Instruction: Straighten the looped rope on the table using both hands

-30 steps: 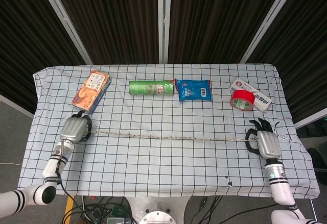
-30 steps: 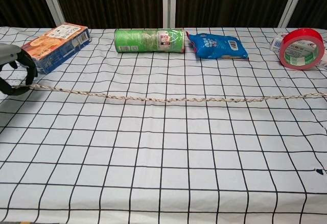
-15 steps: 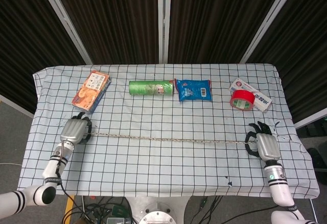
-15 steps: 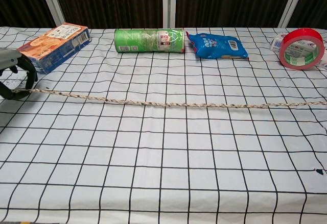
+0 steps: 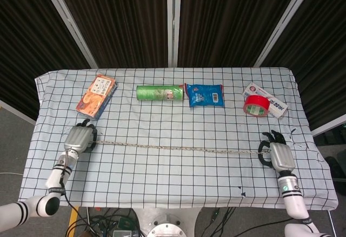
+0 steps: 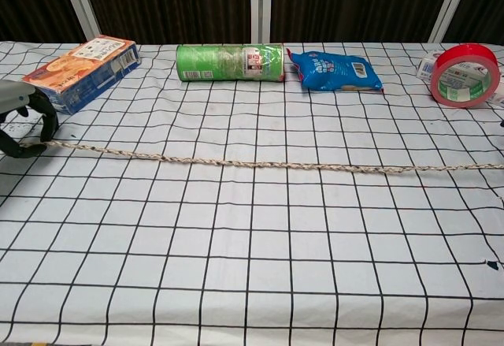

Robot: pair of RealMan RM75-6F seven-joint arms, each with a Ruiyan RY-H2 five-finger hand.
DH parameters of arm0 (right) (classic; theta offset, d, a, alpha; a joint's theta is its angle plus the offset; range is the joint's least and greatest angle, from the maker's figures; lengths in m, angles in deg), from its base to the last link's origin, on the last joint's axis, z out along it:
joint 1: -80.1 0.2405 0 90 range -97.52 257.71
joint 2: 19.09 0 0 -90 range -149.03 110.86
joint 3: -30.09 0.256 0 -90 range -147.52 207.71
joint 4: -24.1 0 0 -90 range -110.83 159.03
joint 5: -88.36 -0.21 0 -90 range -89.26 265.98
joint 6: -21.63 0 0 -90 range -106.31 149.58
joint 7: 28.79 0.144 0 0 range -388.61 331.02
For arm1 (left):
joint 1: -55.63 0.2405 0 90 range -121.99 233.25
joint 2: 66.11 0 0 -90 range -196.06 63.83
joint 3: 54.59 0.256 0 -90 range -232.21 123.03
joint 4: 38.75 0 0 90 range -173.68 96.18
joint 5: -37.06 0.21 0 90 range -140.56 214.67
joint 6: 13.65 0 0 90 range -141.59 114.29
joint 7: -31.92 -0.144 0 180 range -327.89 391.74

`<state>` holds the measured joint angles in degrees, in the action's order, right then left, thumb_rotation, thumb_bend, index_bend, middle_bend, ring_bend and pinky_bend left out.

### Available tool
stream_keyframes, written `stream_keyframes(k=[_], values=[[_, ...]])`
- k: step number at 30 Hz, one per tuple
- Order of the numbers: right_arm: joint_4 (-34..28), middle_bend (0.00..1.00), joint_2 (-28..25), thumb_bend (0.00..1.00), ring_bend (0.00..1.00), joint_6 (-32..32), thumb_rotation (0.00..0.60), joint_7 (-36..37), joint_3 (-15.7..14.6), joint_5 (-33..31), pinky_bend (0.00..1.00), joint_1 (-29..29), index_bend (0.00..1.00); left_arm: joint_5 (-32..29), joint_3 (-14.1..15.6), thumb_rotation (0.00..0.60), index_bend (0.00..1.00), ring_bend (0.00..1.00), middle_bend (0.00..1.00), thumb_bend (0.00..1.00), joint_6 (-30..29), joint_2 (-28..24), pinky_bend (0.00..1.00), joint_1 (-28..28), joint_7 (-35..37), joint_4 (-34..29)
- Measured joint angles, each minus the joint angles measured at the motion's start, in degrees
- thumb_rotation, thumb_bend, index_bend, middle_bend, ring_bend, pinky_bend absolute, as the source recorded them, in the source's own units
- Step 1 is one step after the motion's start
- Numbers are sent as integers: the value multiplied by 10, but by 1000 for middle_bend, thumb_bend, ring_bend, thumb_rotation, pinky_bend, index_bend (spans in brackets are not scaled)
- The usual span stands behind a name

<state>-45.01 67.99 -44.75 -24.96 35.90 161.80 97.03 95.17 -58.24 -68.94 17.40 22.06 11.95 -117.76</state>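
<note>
Across the near half of the checked table (image 5: 162, 183), the rope (image 5: 173, 148) lies stretched in one nearly straight line from left to right. At its left end the left hand (image 5: 79, 139) has its fingers curled around the rope end, pinching it. Far behind sit an orange box (image 5: 96, 95), a green can (image 5: 159, 93) lying on its side, a blue packet (image 5: 205, 95) and a red tape roll (image 5: 256, 105). At the right end the right hand (image 5: 280, 154) grips the rope with its fingers curled.
</note>
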Motion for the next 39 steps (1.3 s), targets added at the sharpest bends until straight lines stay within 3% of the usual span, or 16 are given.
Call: stream_keyframes(k=[17,22,25,30,39], values=[[8,158,7,312,0,6,600,-1,3,1,0,-5,622,-7,0,600,578,99,277,390,3,9,239,4,-22,11],[10,116,8,293,0,10,600,-6,3,-3,0,-6,453,-8,-1,600,507,90,262,331,6,7,238,5,-24,10],[6,94,6,283,0,14,600,-14,4,-7,0,-6,286,-5,-1,600,476,86,256,308,7,5,237,6,-22,9],[-5,63,0,266,0,15,600,-24,6,-12,0,-7,141,2,-2,600,411,78,243,284,5,1,236,8,-15,5],[-30,41,-21,251,0,-6,600,-16,10,-3,0,-16,83,16,-9,600,360,78,235,247,-26,-20,229,19,-5,-21]])
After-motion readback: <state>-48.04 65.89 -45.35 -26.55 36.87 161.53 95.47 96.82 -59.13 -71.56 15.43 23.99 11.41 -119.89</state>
